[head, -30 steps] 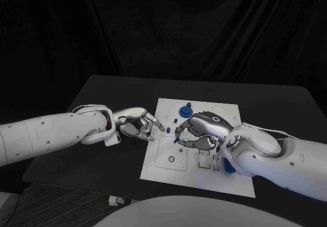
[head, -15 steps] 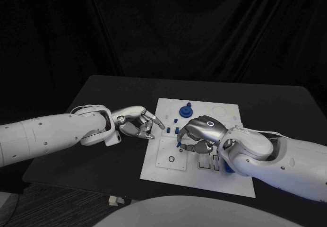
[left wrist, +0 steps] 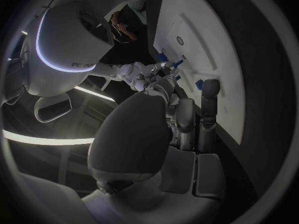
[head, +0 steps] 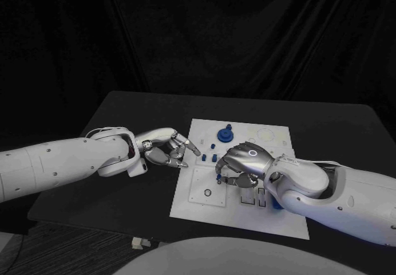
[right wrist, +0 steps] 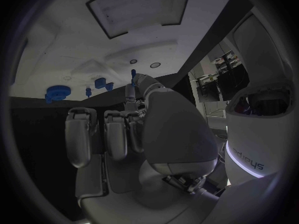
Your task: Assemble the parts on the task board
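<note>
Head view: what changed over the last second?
The right hand has turned slightly and lowered a little over the middle of the task board; the small blue peg at its fingertips moved with it. The left hand stayed at the board's left edge with its fingers curled. The blue gear at the far end and the other small blue pegs have not moved.

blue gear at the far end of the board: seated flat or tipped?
Looks seated flat. The blue gear sits level on the task board in the head view, and the right wrist view shows its toothed disc level too.
</note>
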`<action>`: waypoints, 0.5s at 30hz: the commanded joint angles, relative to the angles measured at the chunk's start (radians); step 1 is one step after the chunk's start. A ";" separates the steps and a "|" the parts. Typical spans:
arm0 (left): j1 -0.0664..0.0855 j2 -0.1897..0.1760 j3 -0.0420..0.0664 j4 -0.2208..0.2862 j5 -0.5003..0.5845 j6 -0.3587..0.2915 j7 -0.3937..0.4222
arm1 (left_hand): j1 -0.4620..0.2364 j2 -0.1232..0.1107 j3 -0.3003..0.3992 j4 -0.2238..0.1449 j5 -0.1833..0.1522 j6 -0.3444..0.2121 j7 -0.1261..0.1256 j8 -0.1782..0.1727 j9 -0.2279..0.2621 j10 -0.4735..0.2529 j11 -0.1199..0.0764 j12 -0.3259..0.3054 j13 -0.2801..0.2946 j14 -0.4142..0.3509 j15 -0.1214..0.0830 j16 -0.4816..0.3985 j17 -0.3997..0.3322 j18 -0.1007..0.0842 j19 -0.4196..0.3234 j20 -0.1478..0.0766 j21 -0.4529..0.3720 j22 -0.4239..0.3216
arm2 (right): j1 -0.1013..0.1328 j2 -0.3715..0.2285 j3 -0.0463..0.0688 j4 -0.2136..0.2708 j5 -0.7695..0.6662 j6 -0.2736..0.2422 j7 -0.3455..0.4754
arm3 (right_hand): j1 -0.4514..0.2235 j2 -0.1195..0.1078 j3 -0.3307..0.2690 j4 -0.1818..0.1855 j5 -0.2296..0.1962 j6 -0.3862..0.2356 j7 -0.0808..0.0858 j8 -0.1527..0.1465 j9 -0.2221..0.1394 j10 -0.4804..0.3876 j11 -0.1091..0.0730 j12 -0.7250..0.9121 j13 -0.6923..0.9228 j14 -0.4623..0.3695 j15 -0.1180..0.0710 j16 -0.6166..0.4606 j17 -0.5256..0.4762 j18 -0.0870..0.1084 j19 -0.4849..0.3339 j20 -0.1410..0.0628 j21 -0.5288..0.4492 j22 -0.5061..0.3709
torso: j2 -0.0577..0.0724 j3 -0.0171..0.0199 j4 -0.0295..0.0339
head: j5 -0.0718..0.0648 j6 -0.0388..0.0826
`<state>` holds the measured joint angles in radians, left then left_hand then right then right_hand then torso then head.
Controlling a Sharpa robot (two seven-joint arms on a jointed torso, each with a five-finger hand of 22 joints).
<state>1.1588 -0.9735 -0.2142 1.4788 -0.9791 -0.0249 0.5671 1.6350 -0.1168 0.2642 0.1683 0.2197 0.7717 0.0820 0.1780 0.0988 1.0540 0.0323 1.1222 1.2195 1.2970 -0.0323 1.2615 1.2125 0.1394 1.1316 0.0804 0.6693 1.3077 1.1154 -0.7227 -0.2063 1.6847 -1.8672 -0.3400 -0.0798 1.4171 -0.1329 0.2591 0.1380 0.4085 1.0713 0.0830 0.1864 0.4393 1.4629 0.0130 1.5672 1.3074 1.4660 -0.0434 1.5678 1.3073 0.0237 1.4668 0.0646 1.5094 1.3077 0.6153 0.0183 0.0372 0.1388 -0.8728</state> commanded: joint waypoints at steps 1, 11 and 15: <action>-0.001 0.002 0.001 0.002 0.009 -0.007 0.023 | -0.006 0.003 0.005 0.000 0.008 -0.003 -0.003 0.004 0.000 0.004 0.000 -0.001 -0.033 0.002 0.002 0.004 0.000 0.012 -0.002 0.000 0.003 0.063 | -0.003 -0.002 0.000 0.002 -0.048 0.012 -0.021 | 0.011 0.003 0.006 0.001 -0.003 0.005 0.002 -0.001 0.001 0.108 0.007 0.004 0.263 0.105 0.004 0.003 0.263 -0.006 0.063 0.006 -0.003 0.240 | 0.000 0.0001 -0.0001 | 0.001 0.000; -0.001 0.007 0.001 -0.002 0.009 -0.002 0.024 | -0.005 0.003 0.006 0.000 0.009 -0.005 -0.006 0.004 0.000 0.002 0.000 -0.002 -0.034 0.003 0.002 0.005 0.000 0.013 -0.002 0.000 0.003 0.063 | -0.003 -0.005 0.000 0.008 -0.051 0.015 -0.021 | 0.011 0.004 0.007 0.000 -0.002 0.005 0.002 -0.001 0.000 0.108 0.007 0.004 0.263 0.105 0.004 0.003 0.263 -0.006 0.064 0.006 -0.002 0.240 | 0.000 0.0002 -0.0003 | -0.001 0.000; -0.001 0.008 0.001 -0.003 0.009 -0.001 0.024 | -0.005 0.003 0.006 0.000 0.009 -0.005 -0.006 0.004 0.000 0.002 0.000 -0.002 -0.034 0.003 0.002 0.005 0.000 0.013 -0.002 0.000 0.003 0.063 | -0.003 -0.006 0.000 0.009 -0.051 0.015 -0.021 | 0.011 0.004 0.007 0.000 -0.002 0.005 0.002 -0.001 0.000 0.108 0.007 0.004 0.263 0.105 0.004 0.003 0.263 -0.006 0.064 0.006 -0.002 0.240 | 0.000 0.0002 0.0000 | -0.002 0.000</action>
<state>1.1588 -0.9675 -0.2143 1.4749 -0.9791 -0.0256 0.5717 1.6350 -0.1168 0.2641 0.1684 0.2236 0.7682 0.0785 0.1780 0.0987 1.0540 0.0323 1.1231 1.2185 1.2970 -0.0323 1.2615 1.2124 0.1393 1.1317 0.0804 0.6693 1.3076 1.1145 -0.7274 -0.2062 1.6901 -1.9024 -0.3319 -0.0837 1.4215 -0.1285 0.2591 0.1380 0.4084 1.0696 0.0846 0.1827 0.4390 1.4665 0.0165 1.5672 1.3073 1.4660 -0.0435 1.5678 1.3081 0.0237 1.4667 0.0646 1.5094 1.3076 0.6154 0.0185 0.0369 0.1372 -0.8728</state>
